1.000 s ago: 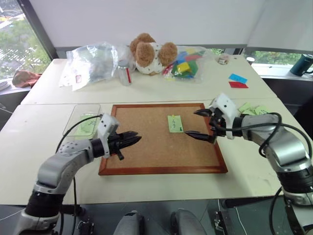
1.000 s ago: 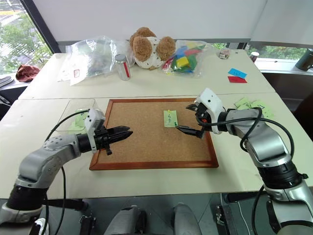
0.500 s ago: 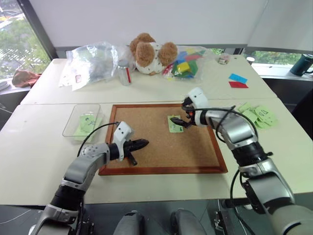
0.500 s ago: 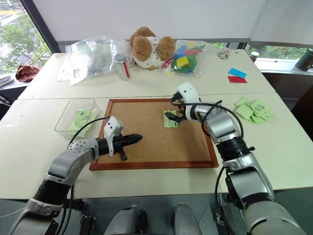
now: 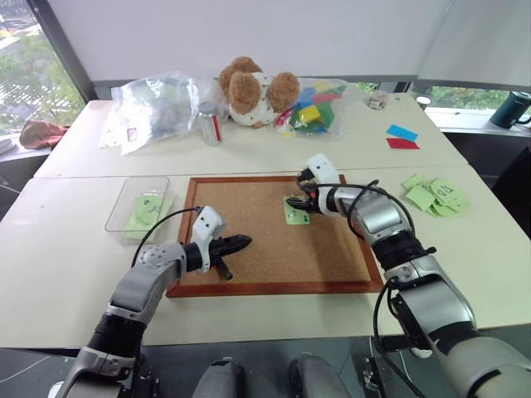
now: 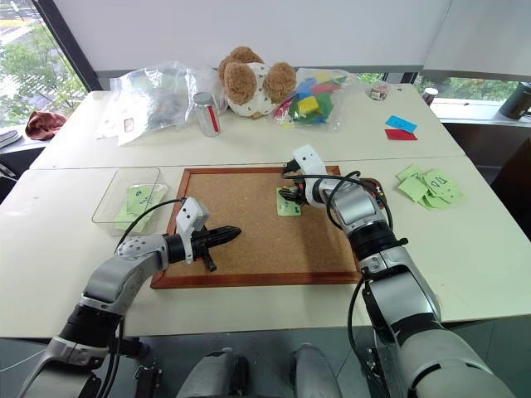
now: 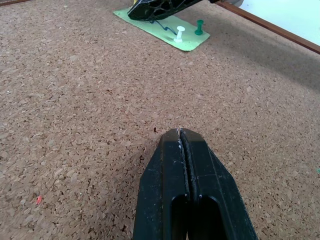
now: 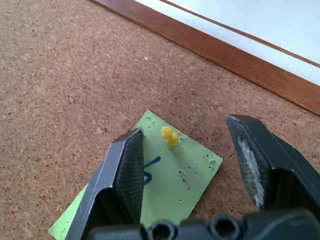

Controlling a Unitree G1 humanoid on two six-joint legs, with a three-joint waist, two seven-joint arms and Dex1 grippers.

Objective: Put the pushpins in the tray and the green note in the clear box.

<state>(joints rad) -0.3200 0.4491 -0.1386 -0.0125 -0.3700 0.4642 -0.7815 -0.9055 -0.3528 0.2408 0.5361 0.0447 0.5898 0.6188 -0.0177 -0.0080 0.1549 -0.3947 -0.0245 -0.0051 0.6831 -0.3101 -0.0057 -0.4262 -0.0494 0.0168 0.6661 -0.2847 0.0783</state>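
a corkboard (image 5: pixel 274 236) with a red-brown frame lies flat on the pale desk (image 5: pixel 66 274), and everything here is placed against it. the green note (image 8: pixel 150 190) is pinned near the board's far edge, right of its middle. a yellow pushpin (image 8: pixel 169 136) stands in the note's far end, while a white pushpin (image 7: pixel 178 34) and a green pushpin (image 7: pixel 199 27) stand in its near end. the right end effector (image 8: pixel 187 165) hangs over the far end of the note, its black fingers (image 8: pixel 125 165) apart with the yellow pin between them and not touched by either. the left end effector (image 7: pixel 181 137) is shut tight on nothing, its tip low over the bare cork at the board's near left part, well apart from the note.

the clear box (image 5: pixel 137 207) sits on the desk just beside the board's left frame and holds other green slips. loose green notes (image 5: pixel 436 195) lie on the desk to the board's right. beyond the board's far edge, on a second desk, stand a teddy bear (image 5: pixel 253 89), crinkled plastic bags (image 5: pixel 158 104), a small jar (image 5: pixel 211 123) and a bag of coloured blocks (image 5: pixel 315 106); a blue slip (image 5: pixel 403 132) and a red slip (image 5: pixel 403 143) lie further right.
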